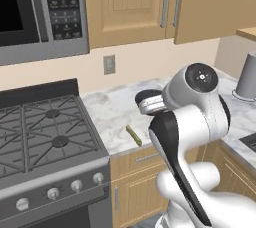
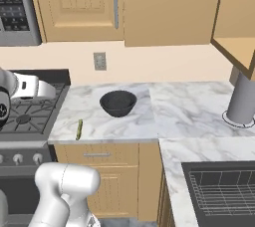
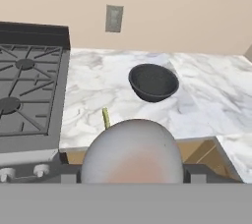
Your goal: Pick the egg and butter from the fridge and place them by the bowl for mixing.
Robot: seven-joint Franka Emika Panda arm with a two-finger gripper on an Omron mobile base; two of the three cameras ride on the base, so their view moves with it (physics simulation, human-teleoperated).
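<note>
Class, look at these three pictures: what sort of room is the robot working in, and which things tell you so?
A home kitchen, rendered. The clues: a gas stove with burner grates and knobs, a marble counter over wooden cabinets, and a microwave mounted above the stove.

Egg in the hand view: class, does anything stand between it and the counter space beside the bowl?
Nothing visible does. The egg sits between the fingers, facing open marble counter. The bowl stands ahead, and the butter lies near the counter's front edge, left of the bowl, apart from it.
</note>
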